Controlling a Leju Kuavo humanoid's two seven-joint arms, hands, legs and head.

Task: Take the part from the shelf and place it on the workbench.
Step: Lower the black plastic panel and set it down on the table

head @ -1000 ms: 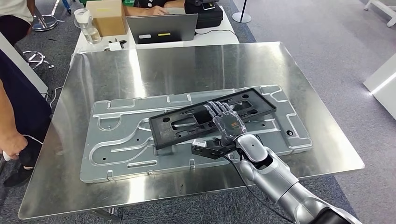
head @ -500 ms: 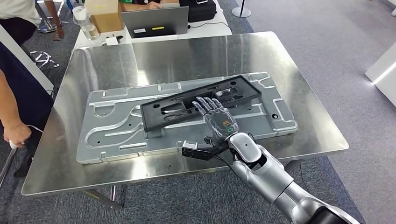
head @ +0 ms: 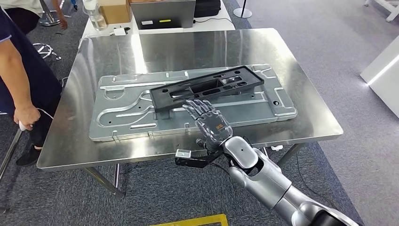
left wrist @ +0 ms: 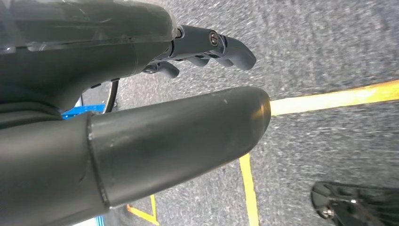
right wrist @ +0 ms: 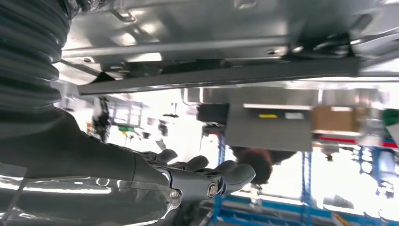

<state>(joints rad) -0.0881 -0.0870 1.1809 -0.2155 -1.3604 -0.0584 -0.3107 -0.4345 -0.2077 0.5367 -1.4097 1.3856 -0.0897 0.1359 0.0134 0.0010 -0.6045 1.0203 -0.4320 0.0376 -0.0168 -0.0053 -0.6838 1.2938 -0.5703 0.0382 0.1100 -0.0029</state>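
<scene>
Part: long black rectangular frame with several cut-out openings, lying flat, long axis running from 8 o'clock up toward 2 o'clock. Resting on top of large stamped grey metal panel, overlapping its upper right area. Workbench: shiny steel-topped table carrying both, panel lying across its middle. Part showing in right wrist view as dark edge-on bar lying against silver metal.

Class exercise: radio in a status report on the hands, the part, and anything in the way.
Right hand open, off the part. Left hand hanging over floor, holding nothing. Black part lying on the metal panel on the workbench. Nothing in the way.
</scene>
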